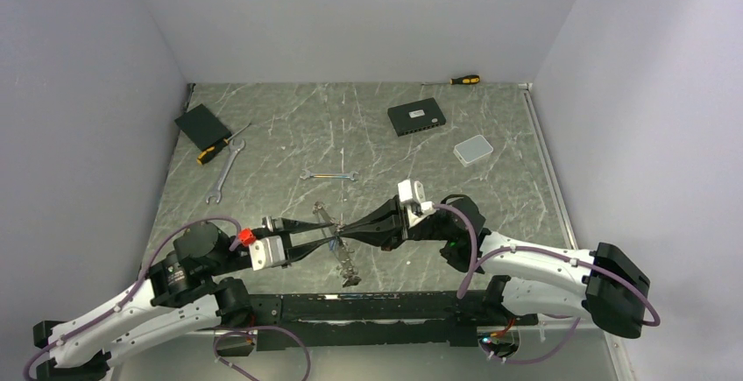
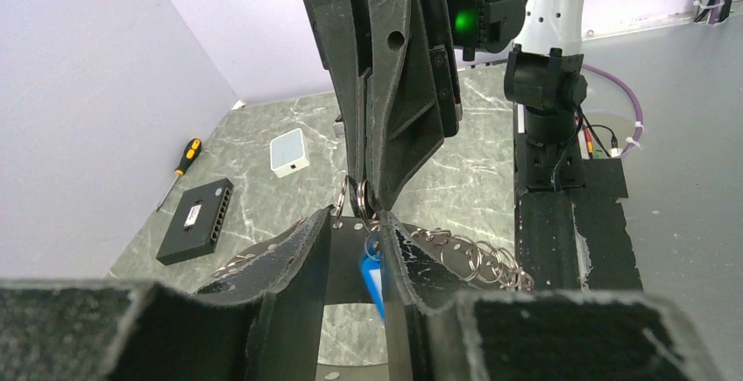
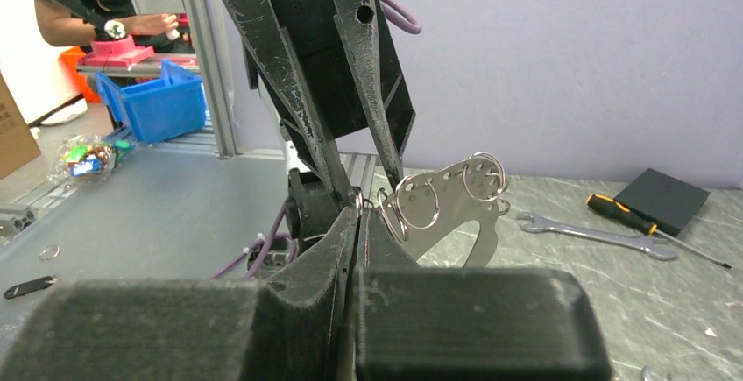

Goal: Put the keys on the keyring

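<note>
- The left hand (image 2: 355, 228) is open around the keyring (image 3: 447, 210).
- The right hand (image 3: 357, 213) is pressed together beside a small ring (image 2: 348, 195).
- A blue tag (image 2: 371, 278) hangs between the left fingers (image 2: 307, 263).

Grey marbled table (image 1: 368, 136) is carrying: flat black box (image 1: 201, 123), screwdriver (image 1: 216, 148), long spanner (image 1: 225, 172) lying left; small spanner (image 1: 329, 175) centre; black switch (image 1: 416, 118), white box (image 1: 473, 149), second screwdriver (image 1: 464, 80) right.

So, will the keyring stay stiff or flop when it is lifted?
Likely part stiff, part loose: the keyring looks like a flat metal plate, but its small split rings hang free and would probably swing. It seems thin, so probably light, and its bare metal may slip in a weak grip.
</note>
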`<action>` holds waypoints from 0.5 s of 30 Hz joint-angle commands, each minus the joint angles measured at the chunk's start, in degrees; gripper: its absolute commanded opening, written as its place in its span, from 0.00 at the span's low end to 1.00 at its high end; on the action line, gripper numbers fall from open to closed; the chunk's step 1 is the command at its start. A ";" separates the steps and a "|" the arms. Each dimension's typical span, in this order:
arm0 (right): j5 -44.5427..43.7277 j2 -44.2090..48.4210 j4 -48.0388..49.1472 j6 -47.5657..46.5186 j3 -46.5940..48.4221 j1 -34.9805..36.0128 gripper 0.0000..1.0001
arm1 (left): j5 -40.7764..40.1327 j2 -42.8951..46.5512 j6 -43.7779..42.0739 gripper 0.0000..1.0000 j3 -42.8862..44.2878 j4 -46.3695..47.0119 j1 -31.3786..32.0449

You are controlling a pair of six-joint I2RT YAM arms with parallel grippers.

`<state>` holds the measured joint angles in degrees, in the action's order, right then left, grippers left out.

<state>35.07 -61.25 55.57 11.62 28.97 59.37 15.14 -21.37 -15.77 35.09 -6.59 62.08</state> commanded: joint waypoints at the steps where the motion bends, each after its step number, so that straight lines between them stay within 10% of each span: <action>1: 1.01 0.15 5.31 0.95 3.19 -0.14 0.00 | 0.27 -0.45 0.30 0.32 -0.24 3.41 0.23; 15: 0.38 -0.60 5.96 1.11 4.54 -0.07 0.00 | 1.30 -3.81 0.82 0.25 -0.85 5.48 0.23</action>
<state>35.00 -61.82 55.79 12.05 29.56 59.20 15.55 -23.59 -15.73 34.89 -4.27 62.08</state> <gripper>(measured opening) 0.017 0.258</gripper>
